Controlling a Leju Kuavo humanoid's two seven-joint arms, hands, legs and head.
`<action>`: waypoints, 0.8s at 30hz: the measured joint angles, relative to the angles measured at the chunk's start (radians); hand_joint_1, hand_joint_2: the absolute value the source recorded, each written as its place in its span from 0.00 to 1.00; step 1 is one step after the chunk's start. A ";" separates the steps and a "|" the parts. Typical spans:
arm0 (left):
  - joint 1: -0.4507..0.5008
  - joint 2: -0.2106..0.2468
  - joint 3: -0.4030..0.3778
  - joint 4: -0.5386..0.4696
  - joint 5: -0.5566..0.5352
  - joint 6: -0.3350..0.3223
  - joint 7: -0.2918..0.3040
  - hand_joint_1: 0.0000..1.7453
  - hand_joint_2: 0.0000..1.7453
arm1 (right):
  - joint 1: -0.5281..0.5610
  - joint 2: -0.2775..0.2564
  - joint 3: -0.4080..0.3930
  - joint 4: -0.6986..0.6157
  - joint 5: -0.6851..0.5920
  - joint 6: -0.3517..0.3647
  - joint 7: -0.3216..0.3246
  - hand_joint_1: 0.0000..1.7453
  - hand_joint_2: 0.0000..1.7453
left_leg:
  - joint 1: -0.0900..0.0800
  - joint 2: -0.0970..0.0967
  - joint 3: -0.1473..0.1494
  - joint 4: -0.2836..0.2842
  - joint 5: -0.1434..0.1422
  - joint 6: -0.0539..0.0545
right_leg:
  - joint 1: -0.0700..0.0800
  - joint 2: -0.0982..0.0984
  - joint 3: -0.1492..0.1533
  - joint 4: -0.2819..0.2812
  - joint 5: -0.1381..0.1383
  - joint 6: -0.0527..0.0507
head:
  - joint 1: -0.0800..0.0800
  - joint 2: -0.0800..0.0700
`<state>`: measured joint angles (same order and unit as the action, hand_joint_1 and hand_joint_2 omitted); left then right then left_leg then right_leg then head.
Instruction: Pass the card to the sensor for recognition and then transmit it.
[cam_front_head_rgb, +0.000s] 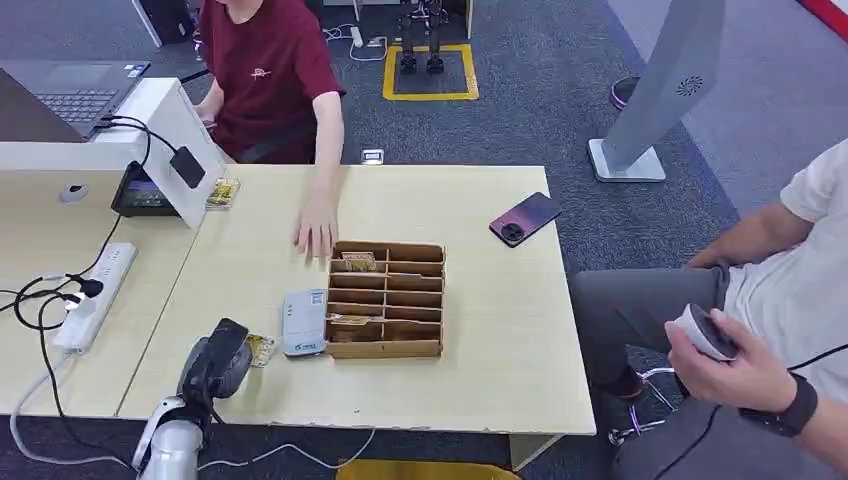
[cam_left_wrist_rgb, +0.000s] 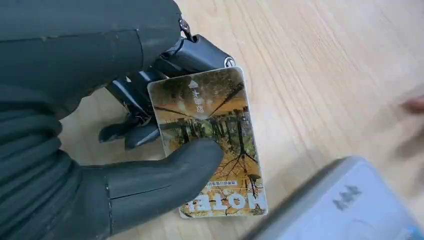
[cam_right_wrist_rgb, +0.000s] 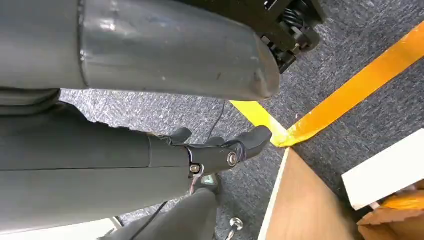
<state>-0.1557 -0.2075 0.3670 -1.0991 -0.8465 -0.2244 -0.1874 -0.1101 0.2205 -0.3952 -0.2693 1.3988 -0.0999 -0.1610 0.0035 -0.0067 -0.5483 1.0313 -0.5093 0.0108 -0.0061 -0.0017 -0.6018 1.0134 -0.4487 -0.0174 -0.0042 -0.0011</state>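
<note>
— Pale wooden surface (cam_front_head_rgb: 480, 330), and what is the left hand (cam_front_head_rgb: 222, 362) doing over it?
— It is pinching the card (cam_left_wrist_rgb: 210, 145), a glossy autumn-forest print, just beside the grey sensor (cam_front_head_rgb: 303, 322).
— Next?
— Probably laying it flat over the reader. Right hand (cam_right_wrist_rgb: 210, 155) is hanging beside the surface, seemingly holding nothing.

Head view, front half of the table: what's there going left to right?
Power strip → left hand → card it holds → grey card reader → wooden slotted box.
</note>
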 joint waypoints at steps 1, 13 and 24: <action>0.011 0.000 0.000 -0.020 0.156 -0.030 -0.001 1.00 1.00 | 0.000 0.000 0.000 0.000 0.001 0.000 -0.003 0.00 0.00 | 0.000 0.000 0.000 0.000 0.000 0.000 | 0.000 0.000 -0.001 0.000 0.000 0.000 | 0.000 0.000; -0.083 -0.012 -0.037 -0.330 0.541 0.097 -0.041 1.00 1.00 | 0.000 0.003 0.000 0.000 0.011 -0.008 0.010 0.00 0.00 | 0.001 0.000 -0.005 0.001 0.003 0.000 | 0.001 0.000 -0.005 0.000 0.003 0.001 | 0.000 0.000; -0.200 -0.024 -0.051 -0.417 0.415 0.150 -0.033 1.00 1.00 | -0.002 0.011 0.000 0.000 0.015 -0.008 0.017 0.00 0.00 | 0.000 0.000 -0.005 0.001 0.003 0.000 | 0.000 0.001 -0.006 0.000 0.004 0.001 | 0.000 0.000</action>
<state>-0.3557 -0.2319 0.3159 -1.5163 -0.4314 -0.0747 -0.2201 -0.1125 0.2316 -0.3952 -0.2693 1.4134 -0.1076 -0.1438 0.0037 -0.0066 -0.5536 1.0324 -0.5061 0.0109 -0.0056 -0.0010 -0.6077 1.0132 -0.4451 -0.0166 -0.0046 -0.0011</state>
